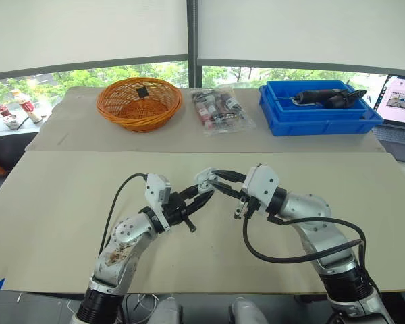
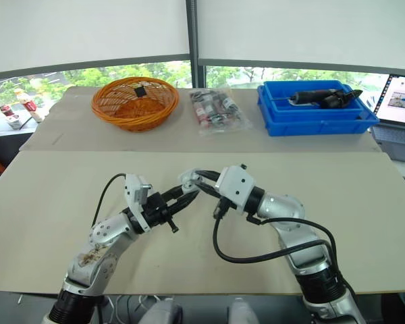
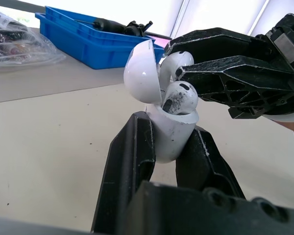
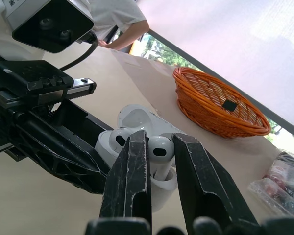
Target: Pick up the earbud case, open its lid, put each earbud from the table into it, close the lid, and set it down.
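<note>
beige table, orange basket, clear packet, blue tray

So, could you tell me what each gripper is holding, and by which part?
Left gripper: earbud case, by its lower body. Right gripper: an earbud, by its head.

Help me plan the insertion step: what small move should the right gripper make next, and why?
Probably ease the right gripper down, seating the white earbud it pinches into the glossy white plastic earbud case. The left gripper clamps the case, its rounded lid stands open, and the second white earbud already sits lower inside.
</note>
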